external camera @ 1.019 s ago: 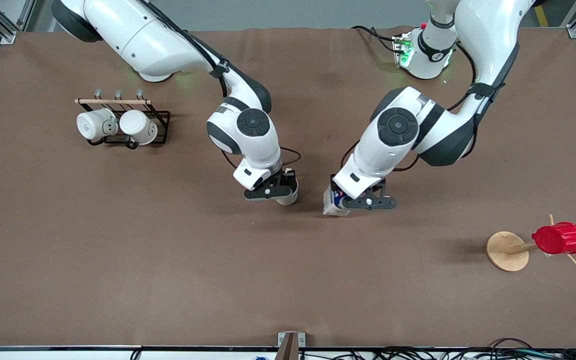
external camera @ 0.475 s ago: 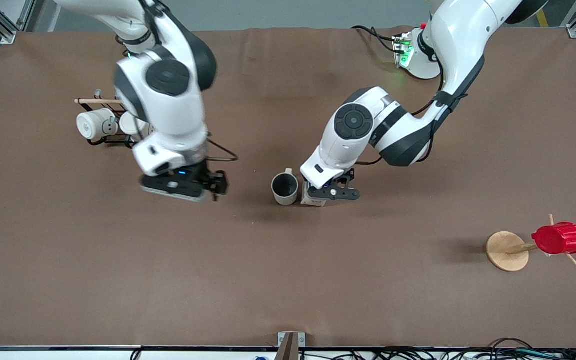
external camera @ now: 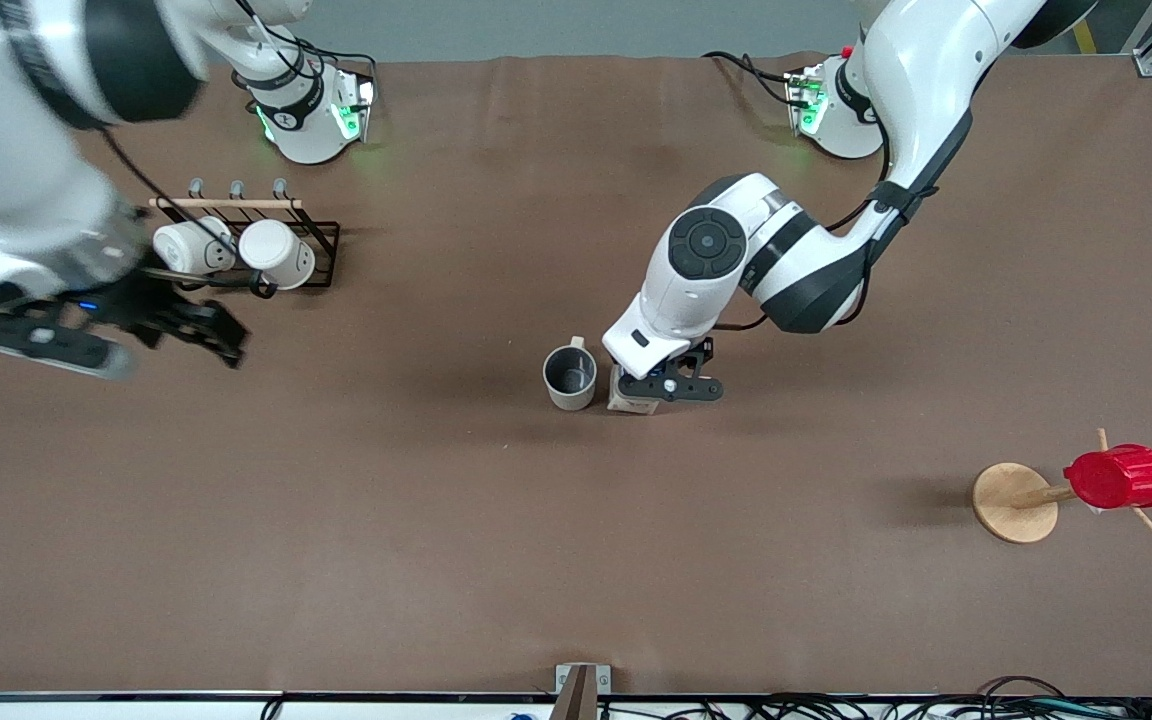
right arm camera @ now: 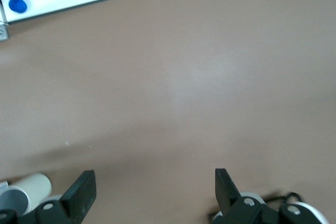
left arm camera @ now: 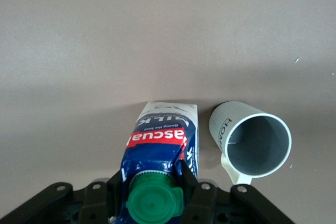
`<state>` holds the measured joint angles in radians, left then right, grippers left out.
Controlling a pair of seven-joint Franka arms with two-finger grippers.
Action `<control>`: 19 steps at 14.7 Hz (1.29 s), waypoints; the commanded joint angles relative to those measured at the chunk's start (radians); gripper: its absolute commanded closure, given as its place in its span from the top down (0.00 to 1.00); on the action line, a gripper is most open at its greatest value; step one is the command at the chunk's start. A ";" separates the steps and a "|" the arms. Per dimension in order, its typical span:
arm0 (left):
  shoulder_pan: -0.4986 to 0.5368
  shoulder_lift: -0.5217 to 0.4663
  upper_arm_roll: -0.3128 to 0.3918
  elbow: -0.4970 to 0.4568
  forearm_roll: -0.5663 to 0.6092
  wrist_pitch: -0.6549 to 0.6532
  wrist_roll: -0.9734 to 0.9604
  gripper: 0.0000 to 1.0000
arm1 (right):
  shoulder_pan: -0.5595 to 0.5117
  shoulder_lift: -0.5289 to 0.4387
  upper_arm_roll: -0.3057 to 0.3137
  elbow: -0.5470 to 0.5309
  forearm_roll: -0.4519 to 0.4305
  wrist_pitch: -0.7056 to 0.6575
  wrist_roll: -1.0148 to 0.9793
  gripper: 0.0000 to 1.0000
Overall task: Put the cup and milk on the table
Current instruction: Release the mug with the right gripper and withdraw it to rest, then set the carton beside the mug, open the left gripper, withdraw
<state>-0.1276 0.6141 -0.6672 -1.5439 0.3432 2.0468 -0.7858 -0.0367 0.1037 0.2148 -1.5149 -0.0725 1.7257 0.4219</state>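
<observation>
Cup (external camera: 570, 377) stands upright on the table (external camera: 496, 520) in the front view, near the middle, its dark grey inside showing and its handle turned toward the robots' bases. Just beside it, toward the left arm's end of the table, stands the milk (external camera: 630, 396), largely covered by the left gripper (external camera: 664, 386), which is clamped on the carton's top. The right gripper (external camera: 151, 322) hangs in the air with its fingers spread wide and nothing between them, over the table just in front of the black wire rack (external camera: 321, 245) that holds two white mugs (external camera: 191, 248). Toward the left arm's end, nearer the front camera, a red ribbed cup (external camera: 1118, 477) sits on a peg of a wooden stand (external camera: 1014, 502).

In the left wrist view the milk (left arm camera: 164, 153) stands upright on the brown sheet, its green cap (left arm camera: 155, 202) between the black fingers (left arm camera: 198, 195) that pinch the gable. The cup (left arm camera: 252, 139) stands close beside the carton without touching it, dark lettering running along its wall.

In the right wrist view the two fingers (right arm camera: 80, 191) of the right gripper (right arm camera: 155, 188) stand far apart over bare table (right arm camera: 184, 77), holding nothing. A white mug (right arm camera: 23, 192) shows at the picture's edge.
</observation>
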 commanded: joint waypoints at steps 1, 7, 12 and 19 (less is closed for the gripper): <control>0.005 -0.016 -0.022 -0.015 0.011 -0.027 -0.024 0.04 | 0.000 -0.094 -0.109 -0.054 0.069 -0.058 -0.150 1.00; -0.010 -0.008 -0.022 -0.024 0.019 -0.028 -0.026 0.13 | 0.005 -0.114 -0.153 -0.045 0.071 -0.106 -0.204 1.00; -0.015 -0.007 -0.020 -0.032 0.029 -0.028 -0.024 0.21 | 0.005 -0.113 -0.155 -0.045 0.069 -0.109 -0.265 1.00; -0.017 0.015 -0.017 -0.019 0.098 -0.017 -0.078 0.22 | 0.005 -0.111 -0.155 -0.045 0.071 -0.110 -0.265 1.00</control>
<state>-0.1428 0.6154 -0.6776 -1.5729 0.3957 2.0319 -0.8197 -0.0331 0.0086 0.0642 -1.5394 -0.0207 1.6076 0.1676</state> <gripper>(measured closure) 0.634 0.000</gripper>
